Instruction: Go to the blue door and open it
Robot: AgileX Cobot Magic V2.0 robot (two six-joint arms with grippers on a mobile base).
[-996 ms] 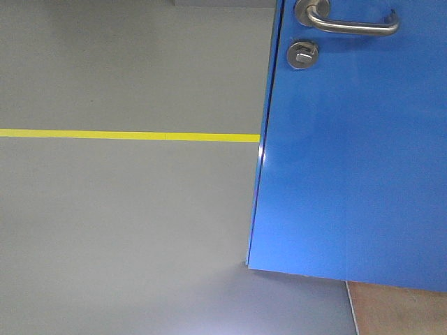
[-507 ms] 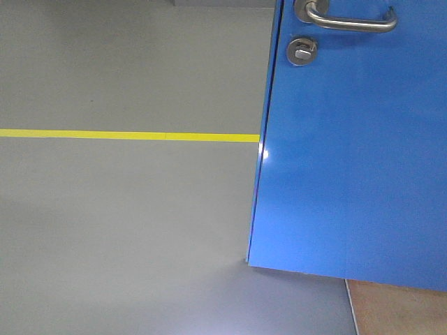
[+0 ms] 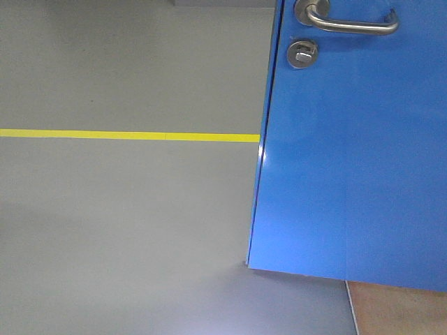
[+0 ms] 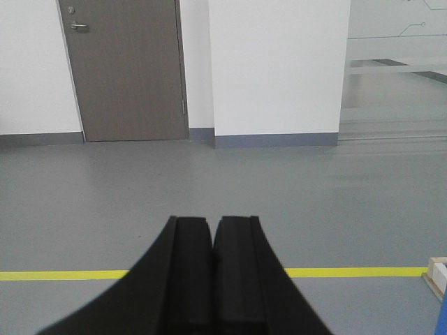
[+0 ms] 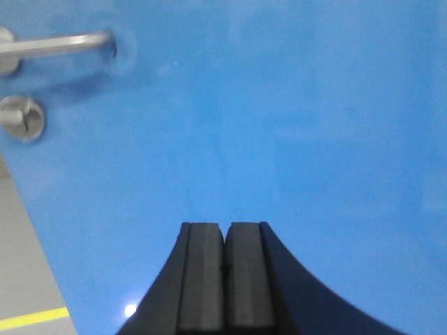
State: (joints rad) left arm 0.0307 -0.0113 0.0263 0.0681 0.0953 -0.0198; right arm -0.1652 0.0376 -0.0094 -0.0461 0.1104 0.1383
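I counted one blue door (image 3: 356,153), one silver lever handle (image 3: 353,24) and one round thumb-turn lock (image 3: 302,53) beneath it. In the front view the door filled the right side — a glossy bright-blue flat panel, its left edge slanting down to a bottom corner just above the grey floor (image 3: 126,223). One yellow line (image 3: 129,135) ran across the floor and met the door's edge. A strip of tan floor (image 3: 398,310) showed under the door at lower right.

My right pincer (image 5: 225,272) had its two black fingers pressed together, holding nothing, pointed at the blue panel close ahead; the handle and lock sat up at the left of that view.

My left pincer (image 4: 211,272) was likewise closed on nothing, facing open floor, a white wall (image 4: 279,66) and one grey-brown door (image 4: 126,70) — well apart from the blue one.
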